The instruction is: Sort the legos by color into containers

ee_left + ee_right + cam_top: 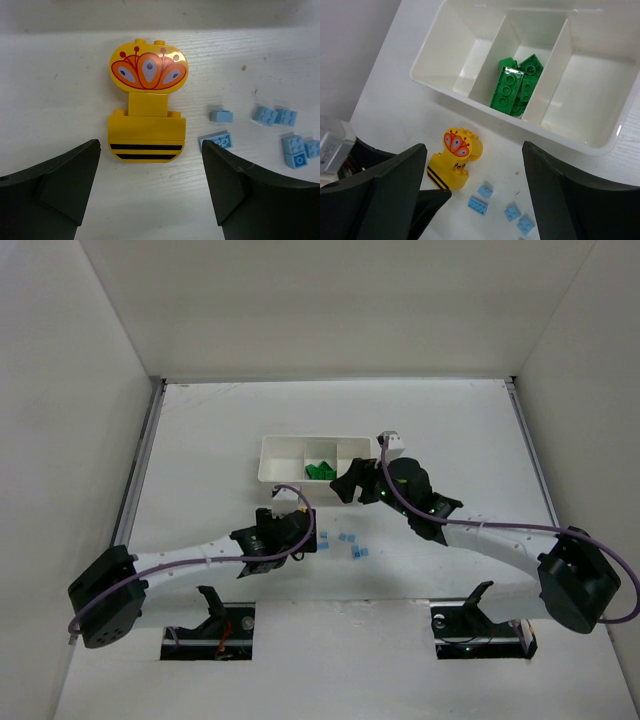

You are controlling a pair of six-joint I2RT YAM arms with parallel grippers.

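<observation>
Left tool (151,145): jaws spread wide, gripping nothing. In its wrist view the two dark fingers stand on either side of the yellow bee-shaped piece (146,131), and we see bare counter (200,440) between each finger and the piece, so no contact. The piece lies flat on the counter with its painted orange wings pointing away from the tool and its black-striped end nearest the fingers.

Light blue bricks (272,116): we count about seven, loose on the counter, scattered to the right of the yellow piece. The nearest lies just beside the piece's striped end, close to the right finger.

Right tool (475,147): jaws likewise spread wide, nothing held. It hangs above the counter just short of the tray's near wall, looking down on the tray and the yellow piece.

Tray (550,132): white, three compartments in a row, standing farther back on the counter than the loose bricks. Green bricks (512,87) are piled in the middle compartment, several of them overlapping.
</observation>
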